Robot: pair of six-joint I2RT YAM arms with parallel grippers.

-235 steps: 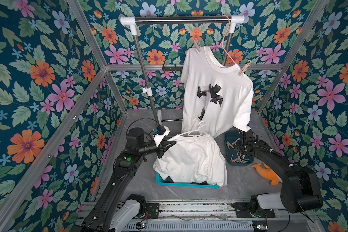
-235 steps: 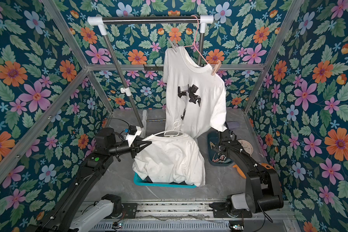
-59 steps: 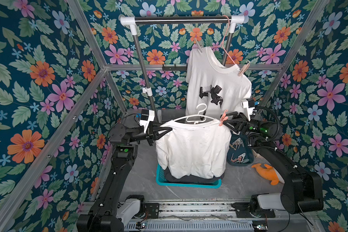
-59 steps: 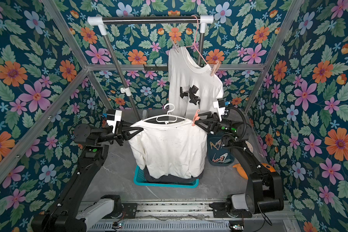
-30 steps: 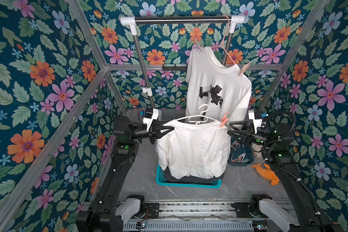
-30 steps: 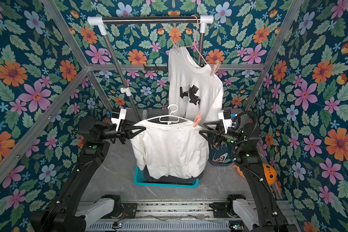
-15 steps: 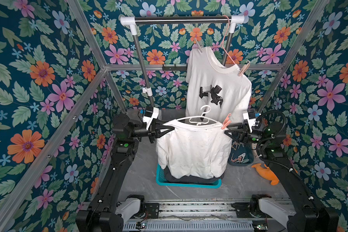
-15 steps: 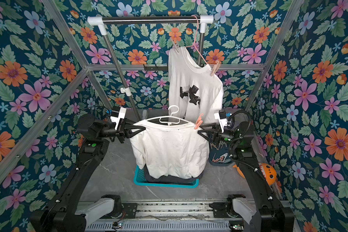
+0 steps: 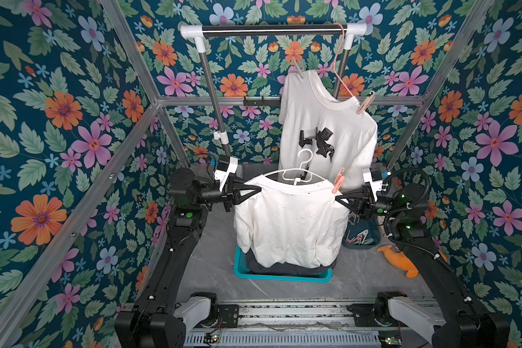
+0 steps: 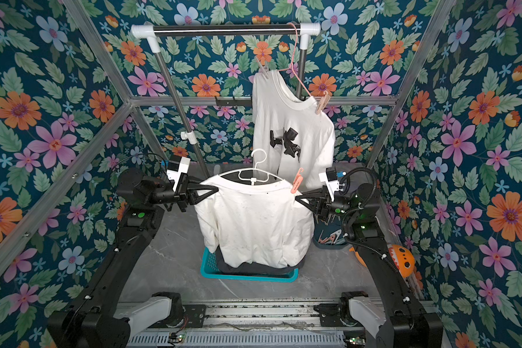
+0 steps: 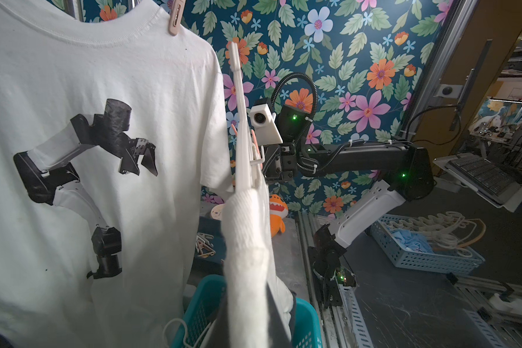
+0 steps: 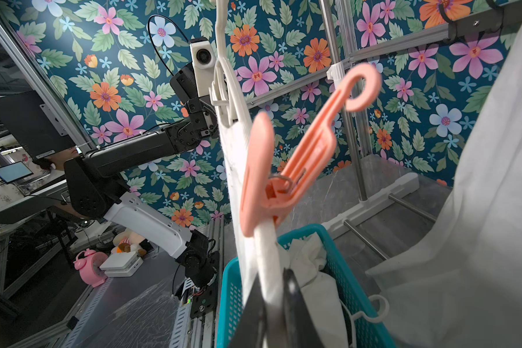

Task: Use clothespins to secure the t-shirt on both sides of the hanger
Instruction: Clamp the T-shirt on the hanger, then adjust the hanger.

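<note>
Dark teal floral wallpaper (image 9: 73, 126) lines the walls of a booth around a grey marbled bench (image 9: 205, 259). In both top views, a plain white t-shirt (image 9: 287, 223) drapes over a white hanger (image 9: 296, 180), held in the air at the centre between two black arms. At 9 o'clock of the t-shirt, the left gripper (image 9: 256, 190) is pressed together, pinching the shoulder end of fabric and hanger. At 3 o'clock, the right gripper (image 9: 339, 198) is clamped on the opposite shoulder end; the right wrist view shows white fabric squeezed between its dark fingers (image 12: 294, 301). A salmon-pink clothespin (image 9: 337, 184) is clipped onto that shoulder, just beside the right gripper, its tail tilted toward 1 o'clock. At 6 o'clock, a teal basket (image 9: 253, 272) sits under the hem. At 4 o'clock, spare clothespins (image 9: 357, 238) lie in a dark tray (image 9: 362, 246). At 12 o'clock, behind, a printed t-shirt (image 9: 338, 120) hangs from a metal rail (image 9: 271, 27), with a beige clothespin (image 9: 364, 104) on its shoulder.
</note>
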